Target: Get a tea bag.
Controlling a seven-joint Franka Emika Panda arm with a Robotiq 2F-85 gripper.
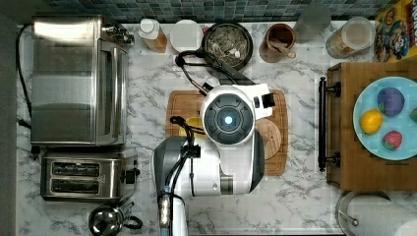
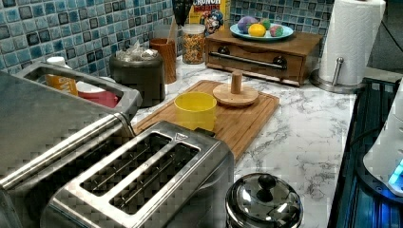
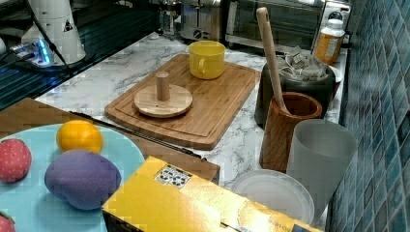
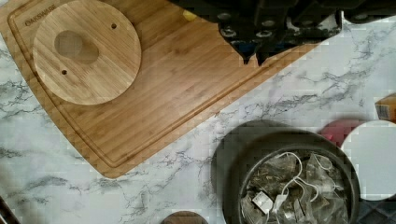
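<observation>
Dozens of sachets piled in open dark canister [image 4: 289, 186], tea bag [image 4: 275, 170] near top. Gripper [image 4: 254, 59] narrow, nearly pinched, empty, above cutting board [image 4: 187, 88] edge. Best approach: spread fingers, centre over canister, descend straight, pinch single sachet.

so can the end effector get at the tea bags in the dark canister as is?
Probably yes. The dark canister is open, its round wooden lid lying on the cutting board, and the tea bags lie exposed. The end effector looks shut, so it would need to open first.
</observation>
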